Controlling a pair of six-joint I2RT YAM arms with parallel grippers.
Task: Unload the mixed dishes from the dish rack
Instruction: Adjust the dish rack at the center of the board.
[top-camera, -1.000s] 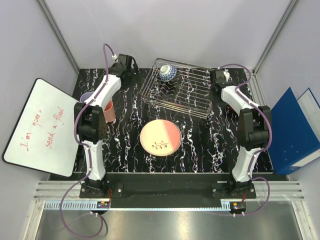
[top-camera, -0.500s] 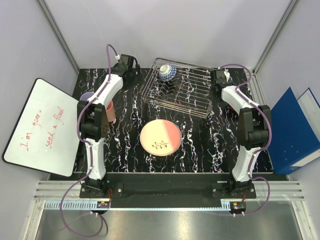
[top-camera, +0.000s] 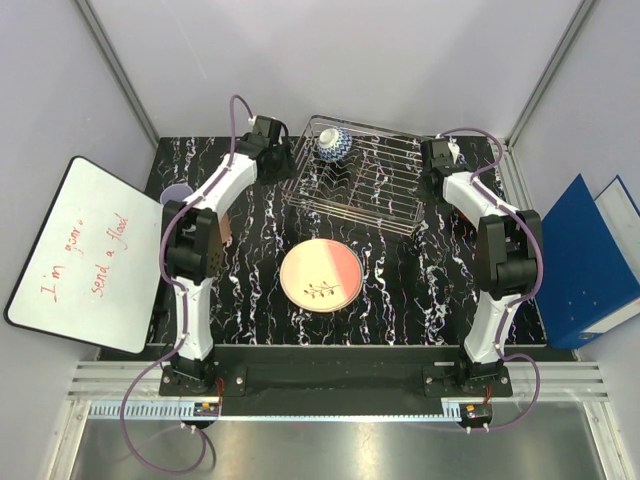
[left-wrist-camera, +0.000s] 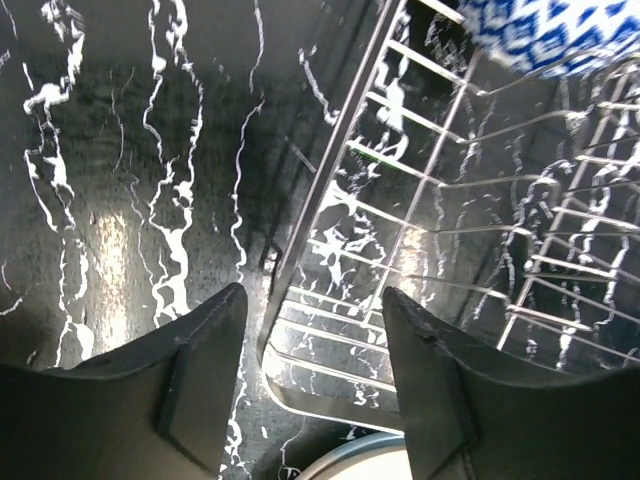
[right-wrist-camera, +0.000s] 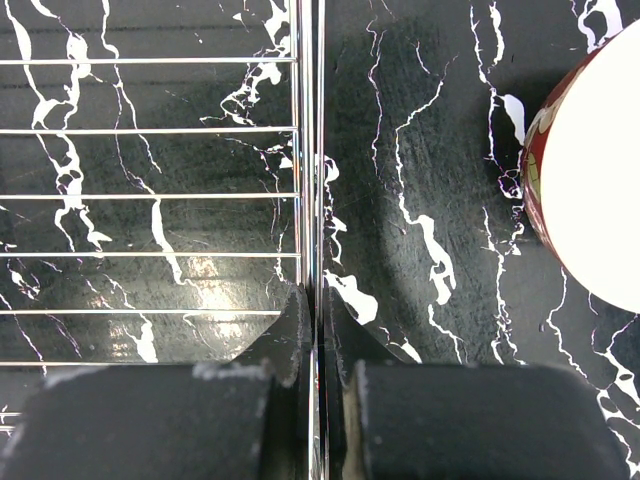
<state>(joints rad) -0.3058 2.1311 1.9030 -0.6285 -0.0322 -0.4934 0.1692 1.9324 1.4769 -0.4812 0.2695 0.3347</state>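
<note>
The left gripper (left-wrist-camera: 312, 300) has swung right to the left end of the rack (top-camera: 352, 190), fingers apart astride its rim; the right gripper (right-wrist-camera: 318, 305) pinches its right rim, the bowl (top-camera: 334, 146) sitting in its back-left corner

Robot lab test cell, plain grey panels (top-camera: 350, 50) on aluminium framing (top-camera: 113, 68), handwritten whiteboard (top-camera: 85, 255), blue binders (top-camera: 592, 262)

The surface (top-camera: 250, 300) is black marble-look with white veins, the dish rack (top-camera: 385, 208) is shiny silver wire, and the patterned bowl (top-camera: 334, 146) is blue and white. The plate (top-camera: 320, 276) is half cream, half pink with a dark sprig drawn on it. The red bowl (right-wrist-camera: 590, 170) is white inside, and the whiteboard (top-camera: 80, 250) has red handwriting.
</note>
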